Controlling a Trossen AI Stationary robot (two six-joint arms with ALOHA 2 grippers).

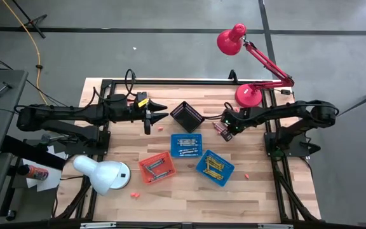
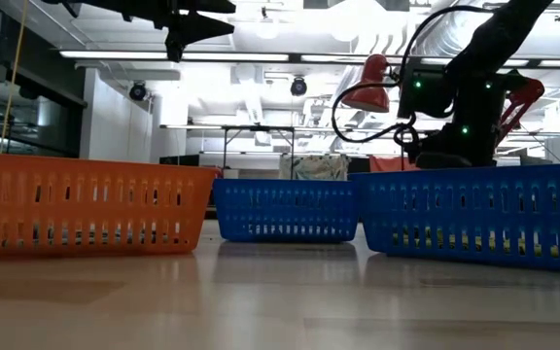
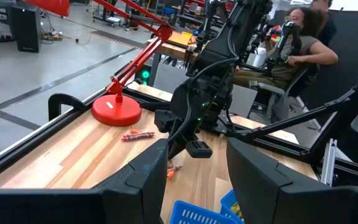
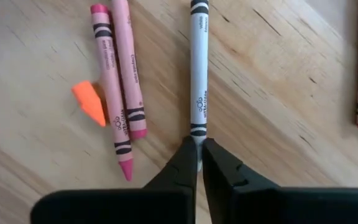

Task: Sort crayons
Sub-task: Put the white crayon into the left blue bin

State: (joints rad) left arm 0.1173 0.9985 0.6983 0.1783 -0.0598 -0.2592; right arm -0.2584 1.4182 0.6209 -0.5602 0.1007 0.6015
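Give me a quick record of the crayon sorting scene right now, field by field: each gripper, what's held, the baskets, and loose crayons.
right gripper: down at the table, jaws shut on the white crayon by its end
left gripper: raised above the table, jaws open, holding nothing
baskets: black basket, two blue baskets, orange basket
loose crayons: two pink crayons side by side, an orange crayon bit next to them
lamps: red lamp, white lamp
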